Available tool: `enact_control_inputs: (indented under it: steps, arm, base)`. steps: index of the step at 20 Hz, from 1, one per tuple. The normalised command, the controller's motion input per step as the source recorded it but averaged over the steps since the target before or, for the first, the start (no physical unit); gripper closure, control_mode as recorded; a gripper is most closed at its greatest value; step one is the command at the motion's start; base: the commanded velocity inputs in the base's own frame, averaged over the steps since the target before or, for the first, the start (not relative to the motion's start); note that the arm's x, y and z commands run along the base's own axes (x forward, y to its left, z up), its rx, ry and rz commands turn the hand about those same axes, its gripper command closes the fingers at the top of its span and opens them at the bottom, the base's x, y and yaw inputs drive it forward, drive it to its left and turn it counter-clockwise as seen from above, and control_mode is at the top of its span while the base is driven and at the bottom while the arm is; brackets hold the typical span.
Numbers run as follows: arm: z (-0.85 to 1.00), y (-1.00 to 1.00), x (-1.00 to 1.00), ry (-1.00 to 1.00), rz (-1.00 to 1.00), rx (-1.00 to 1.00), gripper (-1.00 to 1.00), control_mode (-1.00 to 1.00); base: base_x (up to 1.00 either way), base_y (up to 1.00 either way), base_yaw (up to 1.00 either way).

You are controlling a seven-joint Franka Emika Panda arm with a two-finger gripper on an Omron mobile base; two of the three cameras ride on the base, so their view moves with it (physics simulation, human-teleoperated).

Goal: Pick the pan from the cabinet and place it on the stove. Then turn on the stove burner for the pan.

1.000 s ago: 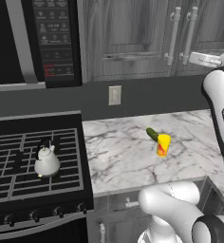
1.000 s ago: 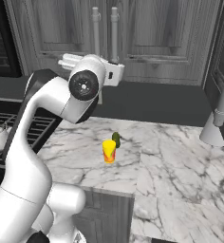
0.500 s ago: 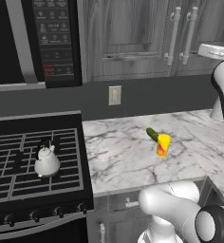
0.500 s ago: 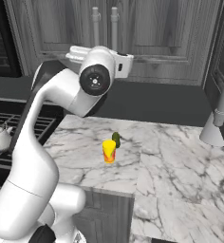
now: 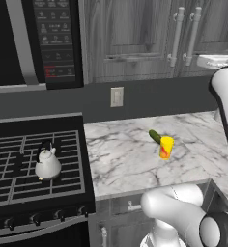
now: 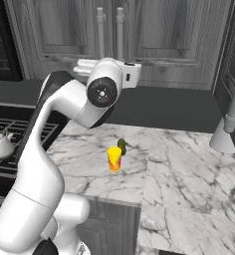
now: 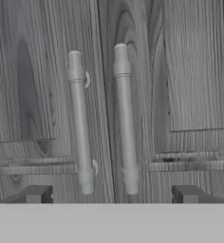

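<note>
At the far left the black stove (image 5: 38,159) carries a small white kettle (image 5: 47,163) on its grates, knobs along the front edge. To its right the marble counter (image 5: 130,159) lies mostly bare, with a yellow cup (image 5: 166,147) and a green vegetable (image 5: 154,136) just behind it near the middle and open stone all round them. Above, the grey cabinet (image 7: 42,85) has both doors shut (so the pan cannot be seen), its two pale bar handles (image 7: 125,118) upright side by side at the seam. The gripper (image 7: 112,194) faces that seam, fingertips (image 7: 35,193) spread wide, holding nothing. Compared with a second ago, the white arm (image 6: 69,114) has swung rightward and the hand sits closer to the doors.
</note>
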Motion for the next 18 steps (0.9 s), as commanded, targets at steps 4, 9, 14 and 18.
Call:
enact_control_inputs:
  steps: [4, 9, 14, 18]
  arm:
    - [-0.40, 0.00, 0.32, -0.20, 0.00, 0.00, -1.00, -1.00]
    - [-0.22, 0.00, 0.29, -0.24, 0.00, 0.00, -1.00, -1.00]
    - [0.01, 0.00, 0.31, -0.16, 0.00, 0.00, -1.00, -1.00]
    - [0.22, 0.00, 0.25, -0.01, 0.00, -0.03, -1.00, -1.00]
  base:
    - [0.00, 0.00, 0.00]
    - [0.00, 0.00, 0.00]
    - [0.00, 0.00, 0.00]
    - [0.00, 0.00, 0.00]
